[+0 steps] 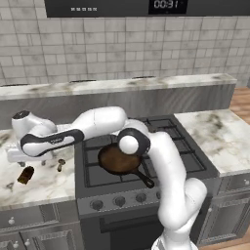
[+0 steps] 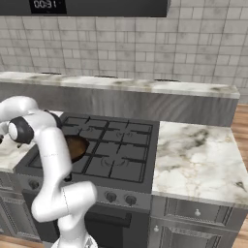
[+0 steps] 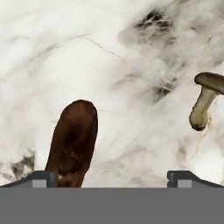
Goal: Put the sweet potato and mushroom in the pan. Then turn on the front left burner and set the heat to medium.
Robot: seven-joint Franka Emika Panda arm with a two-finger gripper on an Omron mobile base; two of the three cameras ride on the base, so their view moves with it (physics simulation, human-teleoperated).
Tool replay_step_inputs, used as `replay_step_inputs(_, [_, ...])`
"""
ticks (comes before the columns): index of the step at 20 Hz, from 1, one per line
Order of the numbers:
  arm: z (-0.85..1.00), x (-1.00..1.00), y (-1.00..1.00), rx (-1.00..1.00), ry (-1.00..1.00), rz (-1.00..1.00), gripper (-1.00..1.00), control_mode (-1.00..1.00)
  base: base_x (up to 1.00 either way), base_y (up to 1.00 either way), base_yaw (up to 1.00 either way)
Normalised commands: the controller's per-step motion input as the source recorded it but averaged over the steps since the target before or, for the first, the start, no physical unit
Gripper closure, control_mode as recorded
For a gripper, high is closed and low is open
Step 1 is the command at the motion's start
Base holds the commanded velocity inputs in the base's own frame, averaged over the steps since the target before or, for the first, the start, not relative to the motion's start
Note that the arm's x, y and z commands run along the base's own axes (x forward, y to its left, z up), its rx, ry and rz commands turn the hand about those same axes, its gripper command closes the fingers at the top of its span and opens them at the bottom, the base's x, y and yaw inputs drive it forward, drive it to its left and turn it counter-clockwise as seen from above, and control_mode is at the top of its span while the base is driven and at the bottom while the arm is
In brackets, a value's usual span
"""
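Kitchen – gas stove [image 1: 146, 146], marble counter [image 2: 193, 155], tiled wall [image 2: 145, 43]

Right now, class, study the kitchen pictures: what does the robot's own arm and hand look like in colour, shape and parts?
The arm is made of glossy white, rounded tubular links with dark grey or black bands and caps at the joints. The hand has a white body behind a dark wrist section, and the hand view shows two small, dark, squared fingertips. No cables can be made out.

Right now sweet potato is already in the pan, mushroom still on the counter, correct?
No: the sweet potato lies on the marble counter beside the mushroom, as the left base view shows; the pan holds neither.
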Motion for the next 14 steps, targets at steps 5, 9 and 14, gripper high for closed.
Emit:
replay_step_inputs(5, [-0.45,0.15,0.24,0.00,0.05,0.00,-1.00,-1.00,0.00,0.00,0.00])
replay_step_inputs(9, [-0.19,0.10,0.15,0.00,0.00,0.00,-1.00,-1.00,0.00,0.00,0.00])
replay_step_inputs(14, [-0.19,0.11,0.26,0.00,0.00,0.00,-1.00,-1.00,0.00,0.00,0.00])
